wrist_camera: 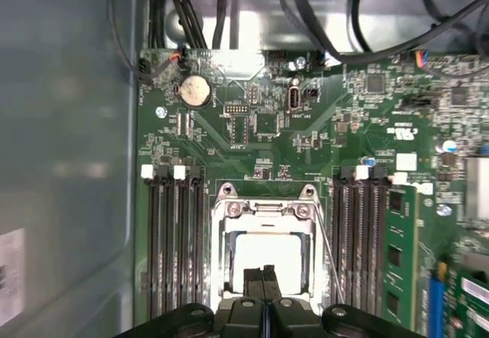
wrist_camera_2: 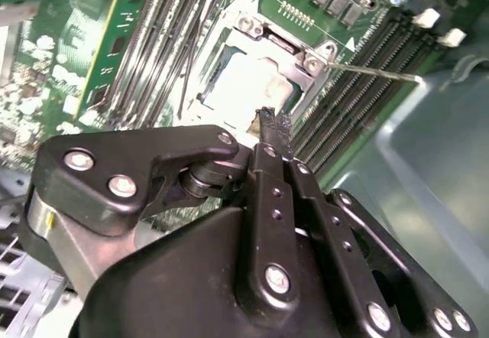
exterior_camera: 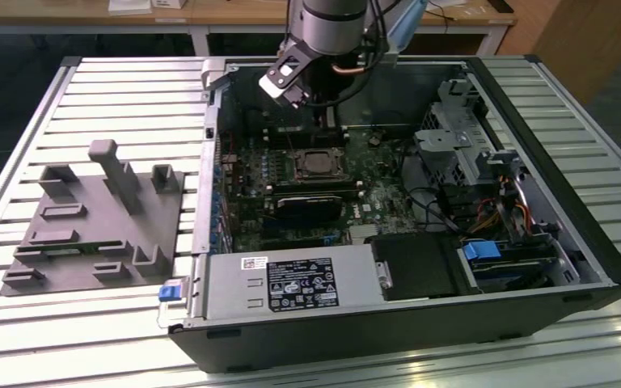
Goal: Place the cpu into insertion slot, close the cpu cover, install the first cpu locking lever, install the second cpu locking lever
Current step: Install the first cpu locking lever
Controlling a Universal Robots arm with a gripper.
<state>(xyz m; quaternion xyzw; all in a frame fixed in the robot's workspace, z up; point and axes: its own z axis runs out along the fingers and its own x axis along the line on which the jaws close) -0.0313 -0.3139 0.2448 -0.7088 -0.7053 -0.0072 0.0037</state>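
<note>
Chip (wrist_camera: 263, 250) lies seated at the middle of the green board (wrist_camera: 252, 139), framed by a metal cover (wrist_camera: 263, 209) that appears folded down to hold it. The gripper (wrist_camera: 263, 273), fingers pressed together and empty, seemingly to form one narrow pushing tip, hovers just over one edge of the chip, while a thin wire lever (wrist_camera: 328, 258) stands unlatched beside the cover.

One gripper (wrist_camera: 263, 271) is counted. Just beneath it one cpu (wrist_camera: 263, 248) is seen, framed by one cpu cover (wrist_camera: 227, 255). Two screws (wrist_camera: 235, 209) are counted on the cover's edge farthest from the gripper. Eight memory slots (wrist_camera: 170, 250) are counted, four on either side of the gripper. Two locking levers are seen beside it, and one coin cell (wrist_camera: 193, 91) well beyond it.
</note>
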